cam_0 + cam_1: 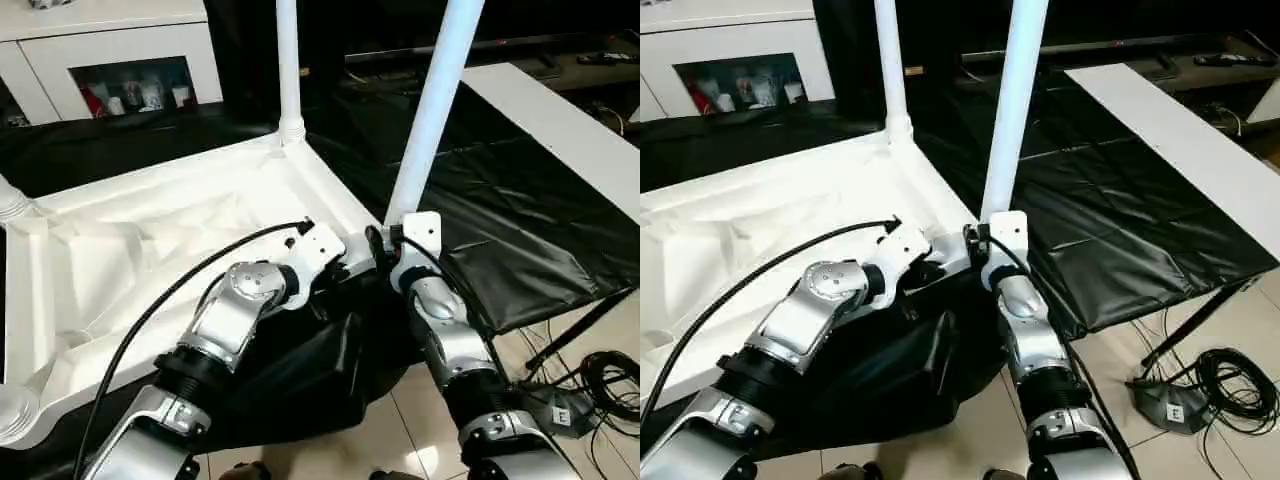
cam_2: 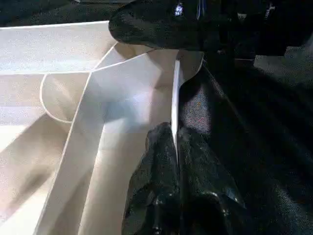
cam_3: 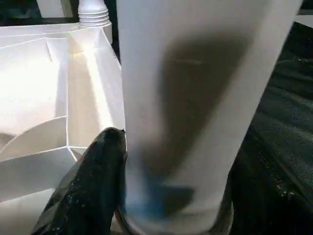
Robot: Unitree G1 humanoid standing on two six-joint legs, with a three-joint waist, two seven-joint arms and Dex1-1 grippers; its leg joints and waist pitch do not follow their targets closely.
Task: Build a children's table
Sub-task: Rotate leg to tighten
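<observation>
The large table (image 1: 560, 140), covered by a black sheet (image 1: 520, 220), is seen across the head views; its far end is cut off by the frame edge. The children's table top (image 1: 150, 260) lies upside down on the sheet, ribbed underside upward, with its left portion cropped. A fitted leg (image 1: 288, 70) stands upright in the far corner socket; its upper end is out of frame. A second leg (image 1: 432, 110) is held upright at the near right corner of the top, tilted slightly, its top also cropped and its lower end hidden behind the right wrist.

The right gripper (image 3: 161, 205) is closed around the base of the second leg; one black finger (image 3: 93, 186) is seen pressed against the tube, while the other is seen on its opposite side. The left gripper (image 2: 176, 147) is pinched shut on the thin side wall of the top near the same corner. A white cabinet (image 1: 110, 50) stands behind, partly cropped. Cables (image 1: 600, 375) lie on the tiled floor, hard to make out in detail.
</observation>
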